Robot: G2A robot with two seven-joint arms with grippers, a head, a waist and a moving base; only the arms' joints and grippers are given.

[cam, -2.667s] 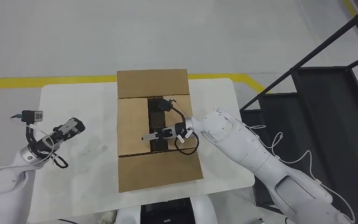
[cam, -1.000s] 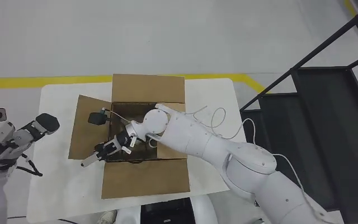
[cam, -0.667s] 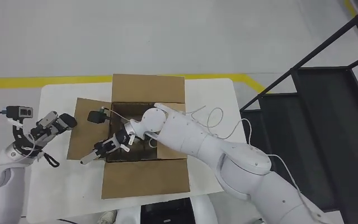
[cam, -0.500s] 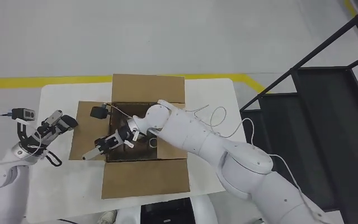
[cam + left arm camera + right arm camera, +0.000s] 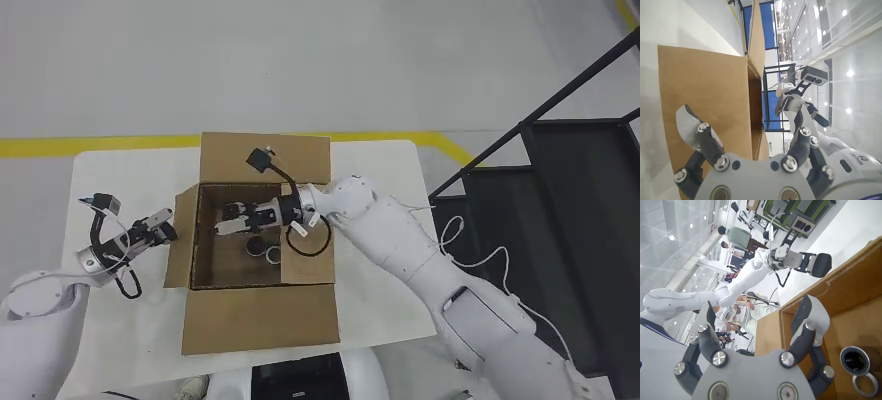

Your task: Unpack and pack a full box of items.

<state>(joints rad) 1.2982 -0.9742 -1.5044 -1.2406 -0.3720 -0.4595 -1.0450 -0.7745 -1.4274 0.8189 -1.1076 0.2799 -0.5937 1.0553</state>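
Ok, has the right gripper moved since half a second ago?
Yes. The right gripper has drawn back from over the left flap and now sits above the opening of the box.

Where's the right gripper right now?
Top view: the right gripper is over the open cardboard box's inside, toward the wall on the left arm's side, close to the dark round container on the box floor.

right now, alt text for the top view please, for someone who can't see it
An open brown cardboard box sits on a white table, with the right gripper open above it, near a small dark round container. The left gripper, also open, hovers beside the box's raised side flap.
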